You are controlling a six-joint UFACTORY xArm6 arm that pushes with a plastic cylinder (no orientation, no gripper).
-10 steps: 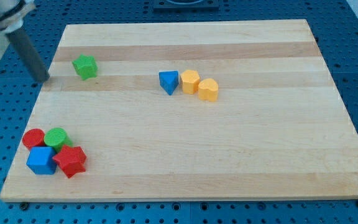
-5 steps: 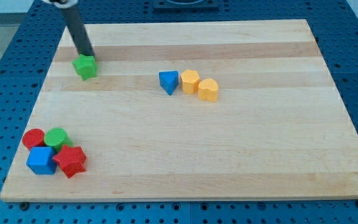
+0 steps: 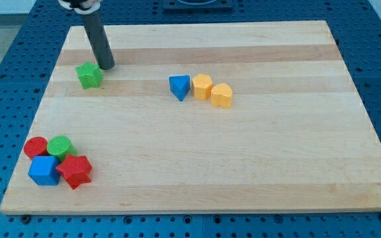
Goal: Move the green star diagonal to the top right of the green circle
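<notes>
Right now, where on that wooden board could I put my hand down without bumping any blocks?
Bare wood spans the view's right, beyond the yellow blocks, and the bottom middle. Crowded: the bottom-left cluster around the green circle, and the top left, where my tip sits beside the green star.

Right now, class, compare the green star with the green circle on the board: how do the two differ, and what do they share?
The green star has points; the green circle is round. The star sits alone near the view's top left; the circle is packed among a red circle, blue cube and red star at the bottom left. My tip stands just right of the star, far from the circle. Both are green and lie on the board.
</notes>
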